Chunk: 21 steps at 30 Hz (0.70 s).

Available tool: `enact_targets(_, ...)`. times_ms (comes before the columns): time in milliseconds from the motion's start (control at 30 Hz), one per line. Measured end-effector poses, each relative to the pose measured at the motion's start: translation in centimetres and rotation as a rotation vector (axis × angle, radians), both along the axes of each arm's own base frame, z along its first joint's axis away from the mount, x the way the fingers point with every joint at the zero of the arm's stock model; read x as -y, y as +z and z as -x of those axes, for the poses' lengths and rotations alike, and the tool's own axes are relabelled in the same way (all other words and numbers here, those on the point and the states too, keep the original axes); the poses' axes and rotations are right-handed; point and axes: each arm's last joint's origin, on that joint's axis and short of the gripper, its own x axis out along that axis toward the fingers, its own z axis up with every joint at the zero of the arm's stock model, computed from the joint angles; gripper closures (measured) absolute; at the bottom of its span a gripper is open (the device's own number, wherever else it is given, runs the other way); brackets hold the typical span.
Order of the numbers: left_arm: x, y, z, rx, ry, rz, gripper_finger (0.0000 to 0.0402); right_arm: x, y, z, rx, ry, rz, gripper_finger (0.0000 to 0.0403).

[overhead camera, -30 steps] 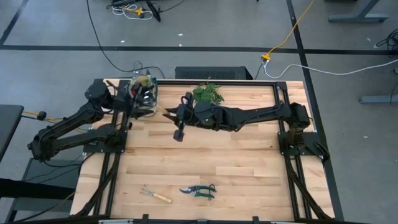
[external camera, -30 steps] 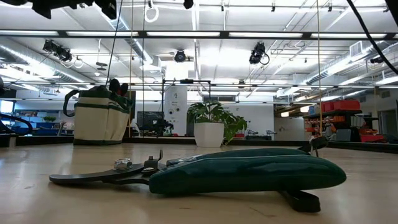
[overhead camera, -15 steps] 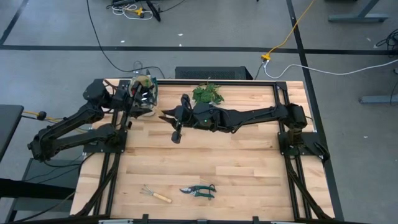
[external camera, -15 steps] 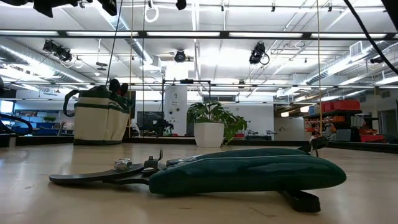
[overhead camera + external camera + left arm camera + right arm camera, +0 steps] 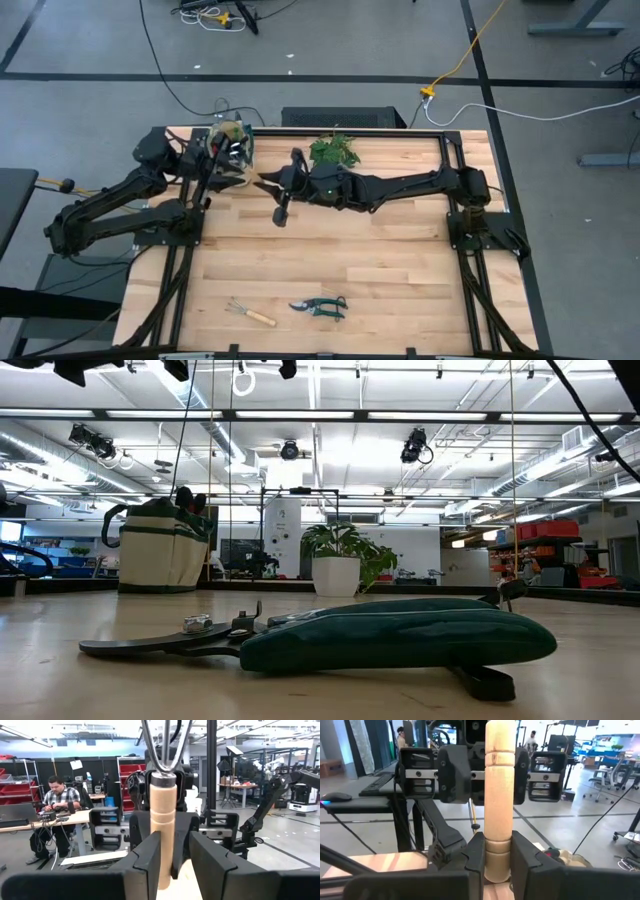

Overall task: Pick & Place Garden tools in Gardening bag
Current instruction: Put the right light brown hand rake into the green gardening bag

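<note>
The middle of the table (image 5: 380, 250) is free for passing. At the far edge, the bag (image 5: 232, 150), the plant (image 5: 335, 150) and both arms stand close together.

Wooden tool (image 5: 499, 795) ends cut off in both wrist views; gardening bag (image 5: 231, 143) contents too small.

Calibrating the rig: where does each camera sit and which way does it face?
High: overhead, straight down on table, both arms.
Low: tabletop level, past pruning shears toward gardening bag; dark bits overhead.
Left wrist: forward past left gripper, part open at wooden handle.
Right wrist: forward past right gripper, gripping that handle.
Shared: both wrist views show the handle.
</note>
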Motion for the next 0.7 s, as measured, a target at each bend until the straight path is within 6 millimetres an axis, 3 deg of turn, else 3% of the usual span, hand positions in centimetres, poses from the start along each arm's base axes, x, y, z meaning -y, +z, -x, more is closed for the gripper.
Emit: enact_targets(700, 0.2, 0.25, -0.07, 0.026, 0.011, -0.005, 0.0291, 0.0, -0.28, -0.31, 0.014, 0.023, -0.001, 0.0358)
